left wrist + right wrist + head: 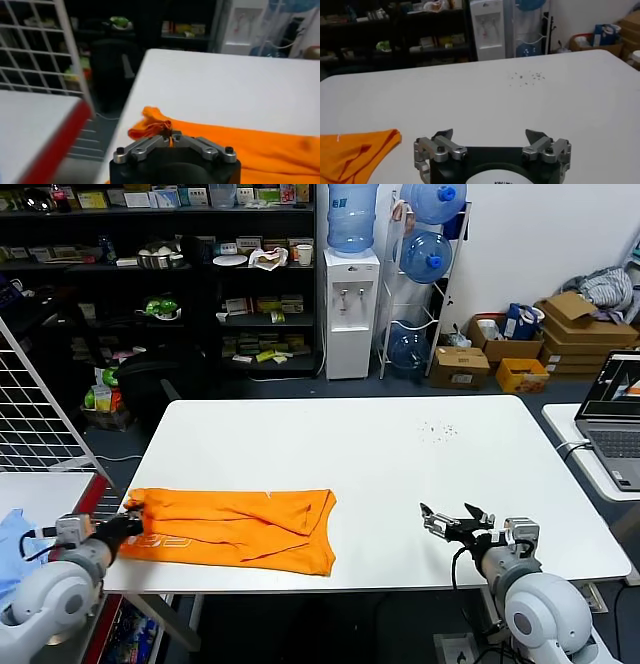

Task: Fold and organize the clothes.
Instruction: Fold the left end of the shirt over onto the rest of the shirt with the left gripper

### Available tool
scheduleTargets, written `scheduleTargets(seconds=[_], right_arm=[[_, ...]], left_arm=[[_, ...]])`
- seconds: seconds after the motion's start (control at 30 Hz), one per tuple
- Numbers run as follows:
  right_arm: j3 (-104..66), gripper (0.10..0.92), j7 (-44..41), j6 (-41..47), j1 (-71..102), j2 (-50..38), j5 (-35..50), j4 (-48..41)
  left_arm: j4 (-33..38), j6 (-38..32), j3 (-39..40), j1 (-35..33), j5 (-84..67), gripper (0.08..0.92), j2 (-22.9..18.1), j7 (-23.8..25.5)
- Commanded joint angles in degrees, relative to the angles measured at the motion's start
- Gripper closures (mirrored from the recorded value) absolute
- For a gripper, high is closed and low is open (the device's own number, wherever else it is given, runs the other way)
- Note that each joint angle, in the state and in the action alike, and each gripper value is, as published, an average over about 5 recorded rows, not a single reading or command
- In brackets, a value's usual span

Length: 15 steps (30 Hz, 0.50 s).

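Pinching the orange T-shirt [235,529] edge, left gripper [170,138] jaws closed; right gripper [490,136] jaws wide, empty.

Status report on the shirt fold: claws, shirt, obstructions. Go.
Left claw shut on orange T-shirt at its left end. Right claw open, empty, over bare table right of shirt. Shirt partly folded, flat near front edge. Nothing in the way.

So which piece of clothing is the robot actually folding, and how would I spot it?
Look at the big white table in the middle of the room. On its near left part lies a bright orange T-shirt, partly folded, its left end pinched in the left gripper. It is the only garment on that table; the light blue cloth lies off to the left on another surface.
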<state>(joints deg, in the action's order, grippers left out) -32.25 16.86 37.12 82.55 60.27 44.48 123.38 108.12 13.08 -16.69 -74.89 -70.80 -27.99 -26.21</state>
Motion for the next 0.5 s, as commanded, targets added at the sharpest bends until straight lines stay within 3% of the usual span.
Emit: scheduleTargets(seconds=[0.03, 0.23, 0.5], right_arm=[[-2.16, 0.104, 0.29, -0.12, 2.43, 1.73, -1.53, 0.53], [-4.43, 0.104, 0.33, -0.34, 5.1, 3.54, -2.73, 1.29], [-5.06, 0.104, 0.34, -0.5, 5.37, 3.79, -2.87, 1.13]], left_arm=[[16.66, 3.17, 18.2, 16.18, -13.05, 0.89, -13.91, -14.66], [11.14, 3.17, 28.22, 27.46, -13.51, 0.89, -22.06, -17.47], [11.86, 3.17, 32.56, 29.18, -12.61, 0.89, -25.78, -20.72]])
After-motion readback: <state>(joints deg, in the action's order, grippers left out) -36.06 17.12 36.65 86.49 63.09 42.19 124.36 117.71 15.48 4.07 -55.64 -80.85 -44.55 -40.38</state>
